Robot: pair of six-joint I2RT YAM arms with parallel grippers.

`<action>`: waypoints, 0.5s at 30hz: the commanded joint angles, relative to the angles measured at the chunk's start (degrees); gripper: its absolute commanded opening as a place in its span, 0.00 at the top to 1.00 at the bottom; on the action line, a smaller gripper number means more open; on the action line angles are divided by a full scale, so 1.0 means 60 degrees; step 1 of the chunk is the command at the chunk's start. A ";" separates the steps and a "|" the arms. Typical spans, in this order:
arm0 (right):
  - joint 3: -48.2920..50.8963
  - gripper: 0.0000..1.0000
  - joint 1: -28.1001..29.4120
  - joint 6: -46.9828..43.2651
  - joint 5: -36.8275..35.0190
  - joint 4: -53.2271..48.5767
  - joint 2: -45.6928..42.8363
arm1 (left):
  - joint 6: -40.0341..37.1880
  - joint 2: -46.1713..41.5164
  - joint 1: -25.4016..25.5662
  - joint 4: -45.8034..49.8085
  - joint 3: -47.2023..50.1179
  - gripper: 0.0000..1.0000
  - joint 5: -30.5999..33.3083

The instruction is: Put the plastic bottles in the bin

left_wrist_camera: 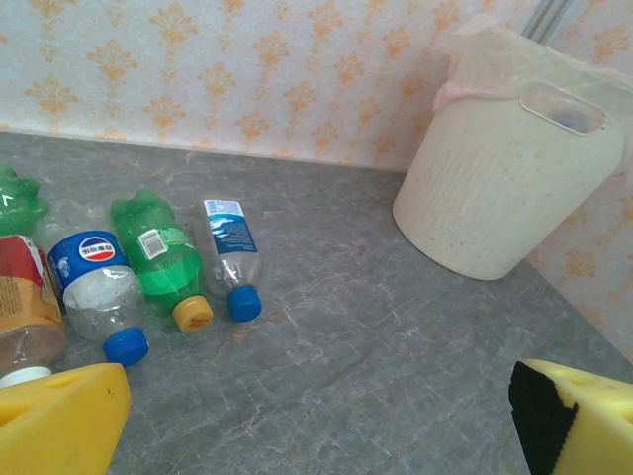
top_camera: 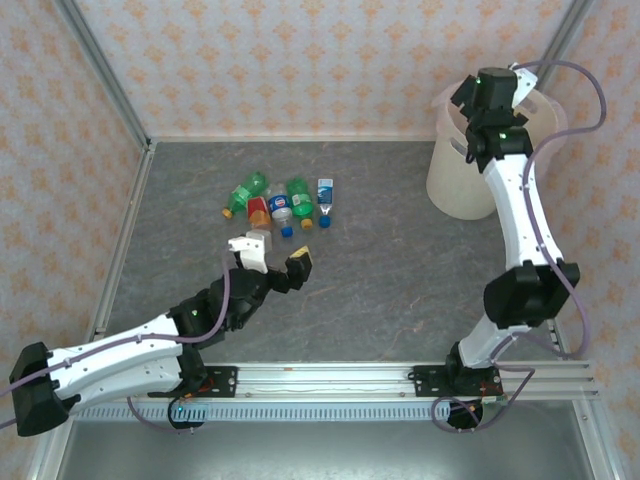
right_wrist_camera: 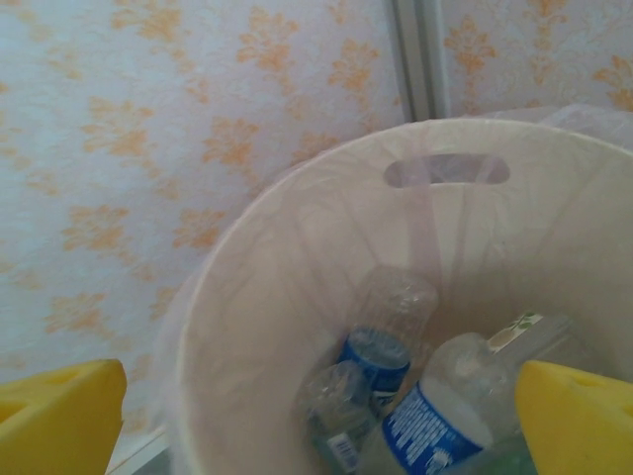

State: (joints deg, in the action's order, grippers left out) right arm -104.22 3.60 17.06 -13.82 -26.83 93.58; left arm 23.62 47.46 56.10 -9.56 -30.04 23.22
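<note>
1. Top view: the left gripper (top_camera: pixel 272 255) has its jaws spread wide and nothing in them. The small crushed plastic bottles (top_camera: pixel 280 205), clear and green, lie clustered on the grey stone-patterned table (top_camera: pixel 400 260) just beyond it at twelve o'clock. The large round pale cream plastic bin (top_camera: pixel 452 185) sits well apart at two o'clock, the right arm's wrist above it.
2. Left wrist view: the yellow fingers (left_wrist_camera: pixel 59 421) are parted and empty. At ten o'clock a green bottle (left_wrist_camera: pixel 158 259) with an orange cap and a clear bottle (left_wrist_camera: pixel 232 255) with a blue cap lie side by side, with the bin at one o'clock. They look light, thin-walled, springy and probably slick, so I'd pinch across the crumpled mid-body, not the cap.
3. Right wrist view: the right gripper (right_wrist_camera: pixel 316 426) hangs released over the bin's mouth, holding nothing. Clear blue-labelled bottles (right_wrist_camera: pixel 435 421) lie at the bottom at six o'clock.
</note>
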 commanded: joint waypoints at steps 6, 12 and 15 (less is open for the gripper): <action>0.2412 0.00 0.1060 0.0457 0.0895 0.1279 -0.2569 | 0.1030 0.1128 -0.1165 0.0648 -0.0829 0.01 -0.0546; 0.4031 0.00 0.1926 0.0178 0.0616 0.1485 -0.3718 | 0.1601 0.1899 -0.2065 0.1491 -0.1359 0.01 -0.0728; 0.4635 0.00 0.2205 0.0156 0.0832 0.1570 -0.4202 | 0.2098 0.2318 -0.2580 0.1940 -0.1602 0.01 -0.0876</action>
State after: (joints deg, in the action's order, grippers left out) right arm -78.43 15.88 18.76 -9.45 -18.96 70.89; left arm 32.80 59.86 42.65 -2.66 -37.12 19.35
